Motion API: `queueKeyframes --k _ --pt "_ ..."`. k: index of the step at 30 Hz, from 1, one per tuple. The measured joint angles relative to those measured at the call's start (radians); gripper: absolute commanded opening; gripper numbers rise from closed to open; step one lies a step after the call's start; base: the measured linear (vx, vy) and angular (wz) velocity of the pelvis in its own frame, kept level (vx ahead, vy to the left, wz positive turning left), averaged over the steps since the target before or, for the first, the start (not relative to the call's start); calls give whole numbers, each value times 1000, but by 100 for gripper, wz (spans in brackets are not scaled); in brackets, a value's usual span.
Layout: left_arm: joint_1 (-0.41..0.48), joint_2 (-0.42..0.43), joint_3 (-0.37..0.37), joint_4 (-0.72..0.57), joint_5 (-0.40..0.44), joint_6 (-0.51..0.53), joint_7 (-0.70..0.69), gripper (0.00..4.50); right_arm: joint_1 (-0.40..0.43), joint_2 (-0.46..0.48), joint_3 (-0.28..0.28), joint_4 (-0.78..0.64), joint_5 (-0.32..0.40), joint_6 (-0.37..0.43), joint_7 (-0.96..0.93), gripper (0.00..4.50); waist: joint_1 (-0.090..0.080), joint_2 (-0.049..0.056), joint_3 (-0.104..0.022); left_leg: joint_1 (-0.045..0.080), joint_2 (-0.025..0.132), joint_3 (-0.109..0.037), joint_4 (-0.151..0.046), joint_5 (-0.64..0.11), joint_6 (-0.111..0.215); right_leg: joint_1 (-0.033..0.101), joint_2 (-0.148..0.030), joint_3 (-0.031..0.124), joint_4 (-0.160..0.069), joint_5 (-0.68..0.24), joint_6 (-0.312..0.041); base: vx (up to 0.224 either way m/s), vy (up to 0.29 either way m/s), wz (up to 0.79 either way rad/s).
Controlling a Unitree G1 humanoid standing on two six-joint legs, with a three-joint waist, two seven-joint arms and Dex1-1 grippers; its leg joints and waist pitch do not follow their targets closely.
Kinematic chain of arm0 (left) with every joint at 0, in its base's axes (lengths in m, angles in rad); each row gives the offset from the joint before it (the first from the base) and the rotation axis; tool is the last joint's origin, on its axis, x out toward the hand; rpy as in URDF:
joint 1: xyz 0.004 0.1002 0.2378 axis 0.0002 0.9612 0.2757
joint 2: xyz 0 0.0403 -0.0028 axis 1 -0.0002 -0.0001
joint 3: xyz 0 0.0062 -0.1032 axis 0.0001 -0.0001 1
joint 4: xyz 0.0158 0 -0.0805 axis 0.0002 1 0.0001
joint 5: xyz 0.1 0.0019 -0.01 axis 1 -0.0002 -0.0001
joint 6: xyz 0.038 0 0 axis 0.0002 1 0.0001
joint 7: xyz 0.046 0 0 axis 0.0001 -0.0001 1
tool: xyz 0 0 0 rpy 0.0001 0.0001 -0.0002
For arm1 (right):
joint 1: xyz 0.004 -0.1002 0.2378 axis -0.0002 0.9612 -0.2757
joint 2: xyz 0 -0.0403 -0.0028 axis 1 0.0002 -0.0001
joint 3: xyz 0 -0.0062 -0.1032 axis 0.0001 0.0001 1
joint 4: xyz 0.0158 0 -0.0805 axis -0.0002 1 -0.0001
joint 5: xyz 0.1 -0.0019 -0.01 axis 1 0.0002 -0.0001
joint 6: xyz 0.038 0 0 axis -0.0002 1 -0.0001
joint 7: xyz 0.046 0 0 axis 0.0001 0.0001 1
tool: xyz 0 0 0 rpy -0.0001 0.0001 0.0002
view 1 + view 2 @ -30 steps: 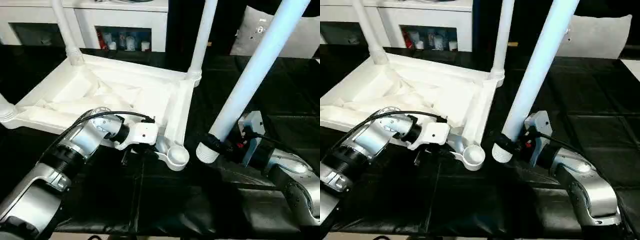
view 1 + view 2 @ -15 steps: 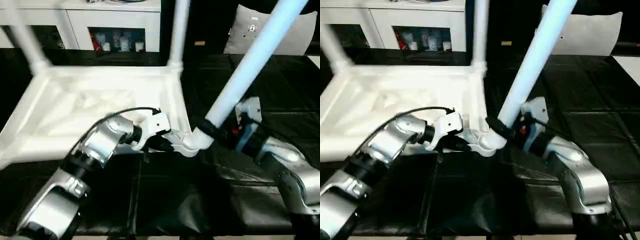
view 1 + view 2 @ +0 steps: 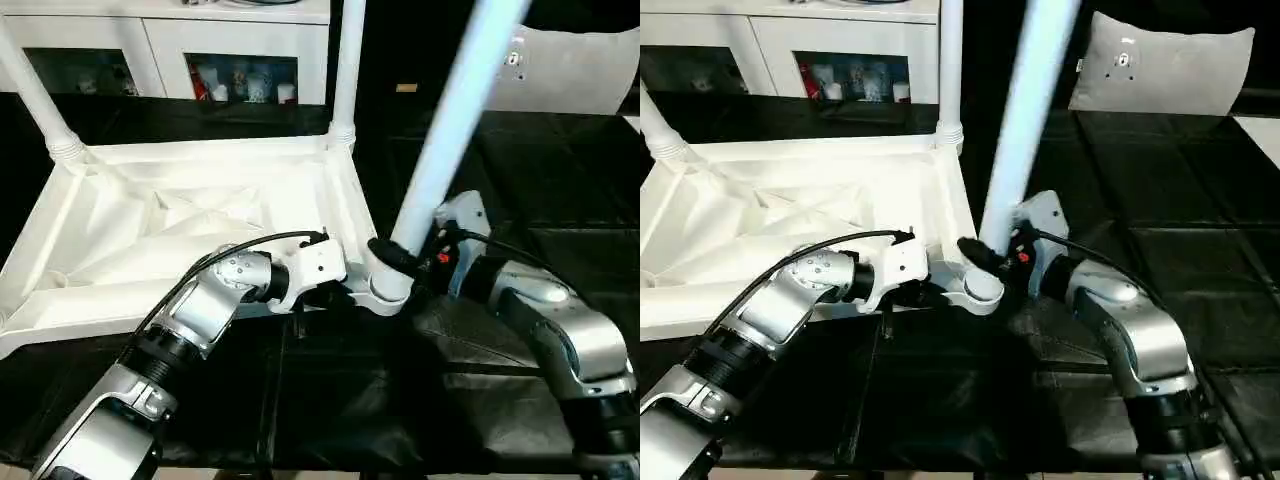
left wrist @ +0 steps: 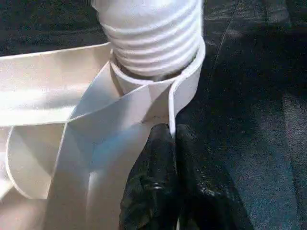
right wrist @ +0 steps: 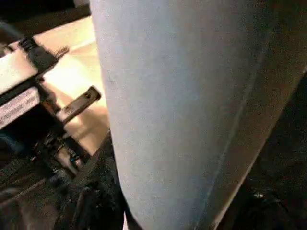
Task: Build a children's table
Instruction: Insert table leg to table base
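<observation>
Left wrist view: the leg's [image 4: 149, 36] ribbed end sits in the corner socket [image 4: 158, 93]; the black fingers [image 4: 153, 191] are pinched on a thin rib of the top just under the socket.
Table: the top [image 3: 180, 225] lies underside up on the black work surface [image 3: 400, 400]; two legs [image 3: 345, 70] stand in the far corners; the leg being fitted stands at the near right corner, leaning.
Left gripper [image 3: 320, 295]: nearly closed, clamped on the rim beside the socket, bracing the top.
Right gripper [image 3: 405, 260]: about half open, wrapped round the leg just above the socket.
Risk, tilt: the leg leans away from the socket's axis; pushed down like this, I judge it may jam or cross its ribs.
Risk, slip: the left hold is on a thin rib; a hard push could lift the corner or pull the rib free.
Head views add: the lean of the whole leg and both arms' places.
Right wrist view: leg [image 5: 192, 110] close up, with the left gripper's white housing [image 5: 19, 91] beyond.
</observation>
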Motion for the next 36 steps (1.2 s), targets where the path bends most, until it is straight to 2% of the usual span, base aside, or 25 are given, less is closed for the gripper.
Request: queueKeyframes --k 7,13,18,21,25,27,29,36 --pt "0 8 -4 11 1 -34 -9 0 -8 -5 2 17 4 2 19 189 0 -3 -2 0 0 0 0 0 0 0 0 0 0 0 0 0 0 0" --pt "0 15 -4 14 -3 -38 -24 0 -23 11 -4 76 6 -33 39 189 -2 -5 -3 1 0 0 0 0 0 0 0 0 1 0 0 0 0 0" --pt "-7 13 -3 32 -8 -42 -26 0 -4 48 -58 137 50 -66 50 189 -3 -6 -4 1 1 0 0 0 0 1 0 0 1 0 0 0 0 0" --pt "-11 5 0 47 -17 -39 -23 0 37 81 -111 162 91 -103 50 189 0 -6 -5 2 1 0 0 0 -2 1 0 0 1 0 0 0 0 0" --pt "-12 -3 2 53 -23 -35 -23 0 87 103 -135 165 116 -158 51 189 4 -2 -7 1 1 0 0 -1 -3 1 0 0 1 0 0 0 0 0" --pt "-13 -8 2 59 -23 -35 -23 0 111 101 -128 154 105 -199 50 189 9 2 -9 1 1 0 0 -1 -3 1 0 0 1 0 0 0 0 0" --pt "-15 -9 1 65 -23 -37 -25 0 123 88 -98 136 64 -244 48 189 9 4 -10 1 1 0 0 -1 -3 1 0 0 1 0 0 0 0 0" --pt "-19 2 -13 73 -9 -66 -26 0 74 1 30 125 -74 -322 88 189 5 7 -11 5 1 -1 0 -2 -5 4 1 -1 0 0 0 0 0 0"
